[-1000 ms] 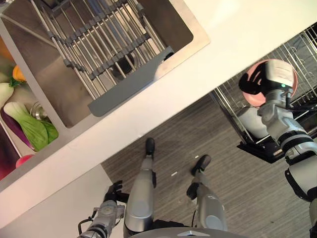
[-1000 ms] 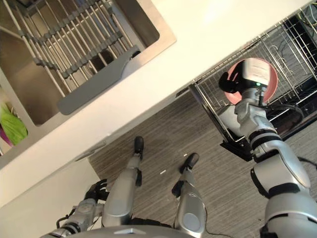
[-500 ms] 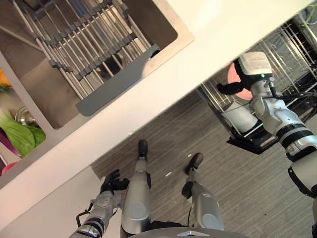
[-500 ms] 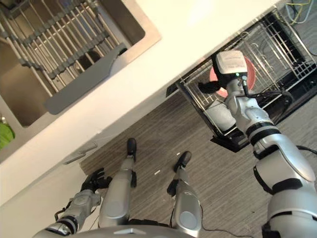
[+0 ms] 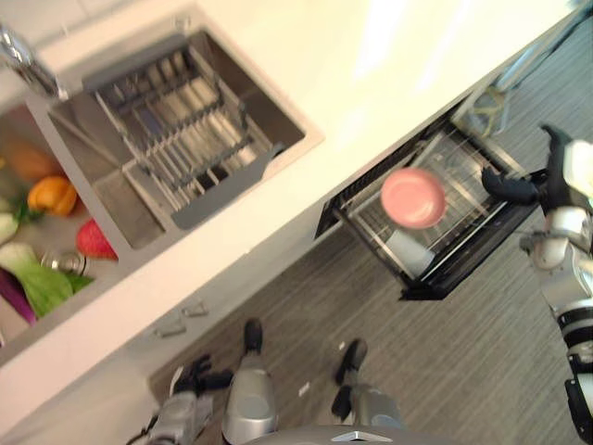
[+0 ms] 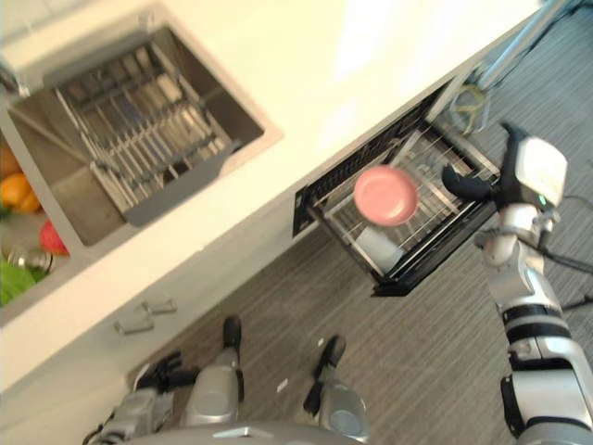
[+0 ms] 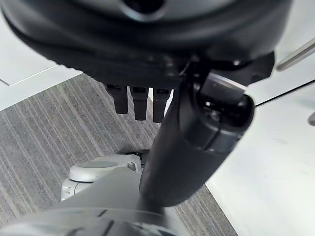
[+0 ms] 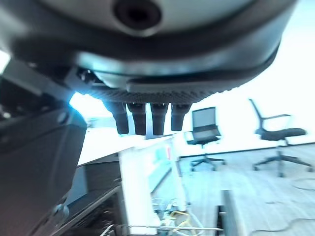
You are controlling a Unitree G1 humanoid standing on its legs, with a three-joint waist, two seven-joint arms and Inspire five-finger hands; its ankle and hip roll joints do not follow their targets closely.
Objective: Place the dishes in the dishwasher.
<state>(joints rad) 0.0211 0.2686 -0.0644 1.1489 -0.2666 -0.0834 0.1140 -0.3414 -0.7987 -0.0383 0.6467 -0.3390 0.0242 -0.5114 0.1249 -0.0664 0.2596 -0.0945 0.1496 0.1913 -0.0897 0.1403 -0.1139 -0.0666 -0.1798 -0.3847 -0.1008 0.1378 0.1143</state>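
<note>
Sitting in the dishwasher rack [image 5: 435,218], well apart from the spread, empty right hand [image 5: 547,181], the pink bowl [image 5: 413,197] is looking light, rigid, slick; gripping its rim seems safest. Left hand [image 5: 190,380] is hanging relaxed.

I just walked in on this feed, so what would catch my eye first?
The pink bowl stands out first, sitting in the pulled-out dishwasher rack below the white counter. The right hand hangs open beside the rack, apart from the bowl. Colourful vegetables lie beside the sink's metal dish rack.
</note>
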